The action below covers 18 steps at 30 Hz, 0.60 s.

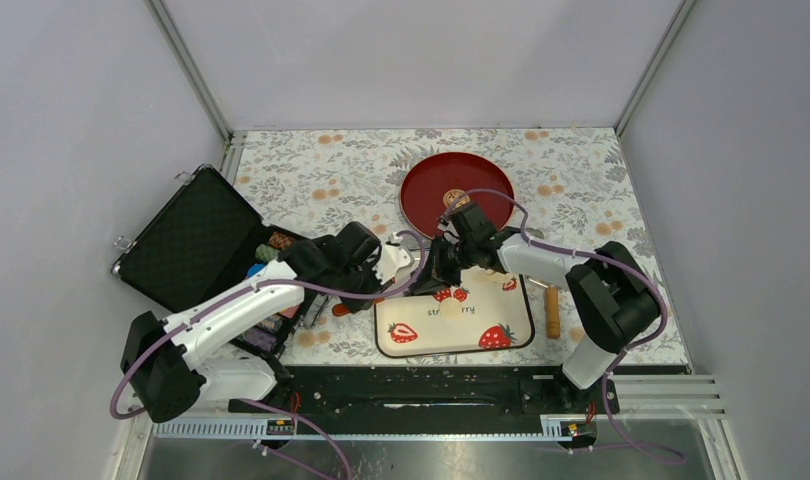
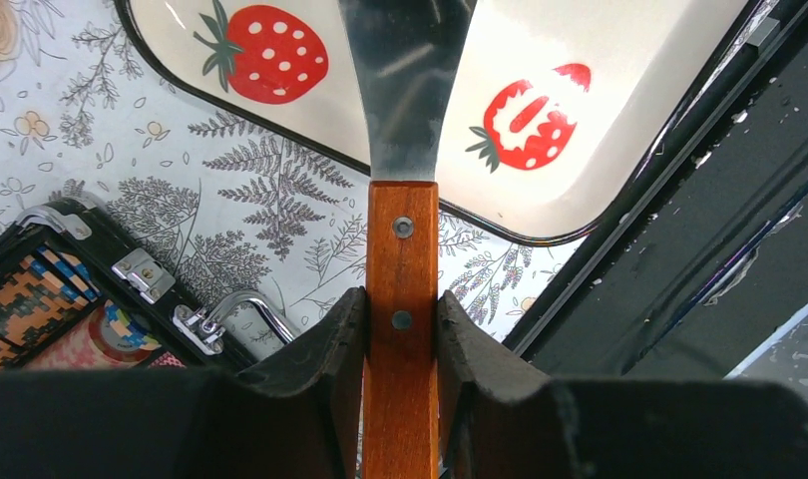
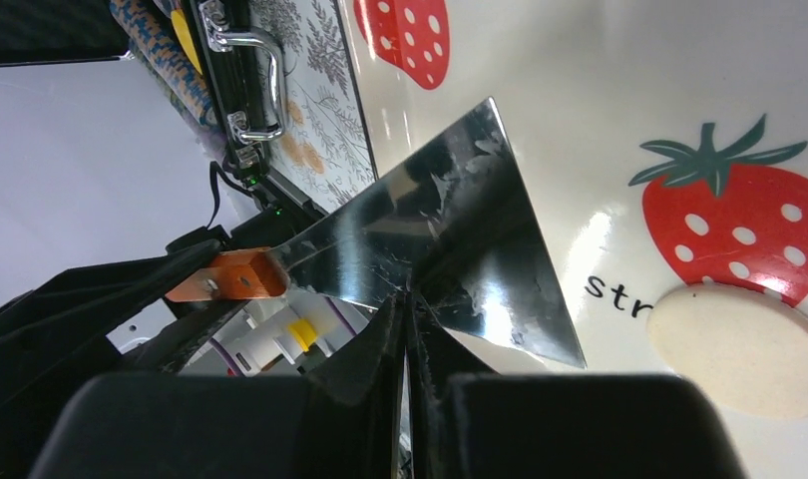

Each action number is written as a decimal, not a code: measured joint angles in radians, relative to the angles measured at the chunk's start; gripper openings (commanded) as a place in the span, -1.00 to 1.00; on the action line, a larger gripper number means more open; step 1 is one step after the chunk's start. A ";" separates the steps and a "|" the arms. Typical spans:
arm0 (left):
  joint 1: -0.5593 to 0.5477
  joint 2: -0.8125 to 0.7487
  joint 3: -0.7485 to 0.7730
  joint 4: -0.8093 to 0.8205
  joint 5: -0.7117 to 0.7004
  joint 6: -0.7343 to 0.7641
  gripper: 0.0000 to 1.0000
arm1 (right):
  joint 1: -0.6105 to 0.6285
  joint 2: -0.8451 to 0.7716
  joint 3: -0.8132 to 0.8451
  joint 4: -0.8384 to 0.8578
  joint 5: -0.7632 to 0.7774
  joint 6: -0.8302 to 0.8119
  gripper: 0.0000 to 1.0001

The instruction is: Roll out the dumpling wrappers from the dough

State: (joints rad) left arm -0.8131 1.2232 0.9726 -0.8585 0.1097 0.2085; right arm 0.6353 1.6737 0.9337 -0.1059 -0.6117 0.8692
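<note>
Found dough (image 3: 744,349) flattened to a pale round disc, flat on strawberry tray (image 3: 600,120), next to the printed lettering, near the scraper (image 3: 460,230) blade but apart from it. Judged it light, soft, tacky, easy to tear or stretch; looked too thin to pinch from above. Best taken by sliding the blade under an edge, not by squeezing the middle. Saw left gripper (image 2: 400,309) clamped on the scraper's wooden handle, blade out over the tray. Saw right gripper (image 3: 407,299) pinched fully together, tips against the blade's near edge; could not tell whether pinching anything. Noted smears on the blade, likely dough residue, so flagged sticking as a risk. Took tray for smooth, glossy, rimmed, likely to slide on the floral tablecloth (image 1: 581,190) if pushed. Had little room: red plate (image 1: 426,195) behind, wooden roller (image 1: 552,312) right of tray, open black case (image 1: 186,240) left, plain walls on three sides.
</note>
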 measured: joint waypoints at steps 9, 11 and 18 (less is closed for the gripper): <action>0.000 -0.053 -0.018 0.016 -0.008 0.012 -1.00 | 0.002 0.001 0.036 -0.074 0.004 -0.025 -0.35; 0.000 -0.053 -0.018 0.014 -0.010 0.024 -1.00 | 0.002 -0.016 0.066 -0.116 0.017 -0.045 -0.18; 0.000 -0.050 -0.018 0.000 -0.018 0.062 -1.00 | -0.061 -0.187 0.105 -0.218 0.032 -0.111 0.02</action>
State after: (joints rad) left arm -0.8131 1.1732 0.9546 -0.8589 0.0921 0.2703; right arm 0.5747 1.4864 1.0386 -0.3237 -0.5800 0.7586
